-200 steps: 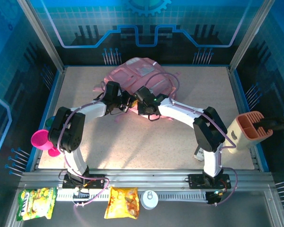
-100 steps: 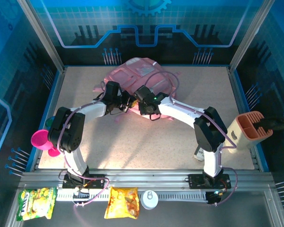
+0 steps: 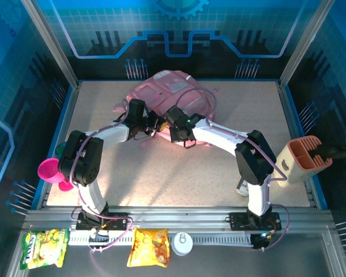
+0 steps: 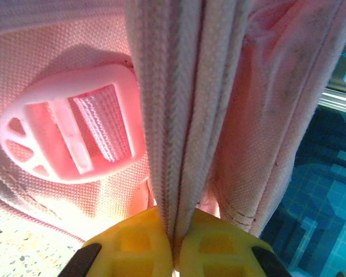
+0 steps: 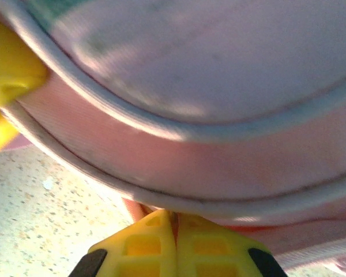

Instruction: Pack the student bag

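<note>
Bag [image 3: 174,86] flat on tabletop [image 3: 230,173], toward 12 o'clock end, near centre line. Both arms reach to bag's 6 o'clock edge, wrists close together. Left gripper [image 4: 174,254] clamped on upright fold of bag fabric; pink buckle [image 4: 69,133] at 9 o'clock of fold. Right gripper [image 5: 174,234] fingers pressed together, tips against bag's piped edge; cannot tell if fabric caught. Pink cup [image 3: 48,170] at tabletop's 9 o'clock edge.
</note>
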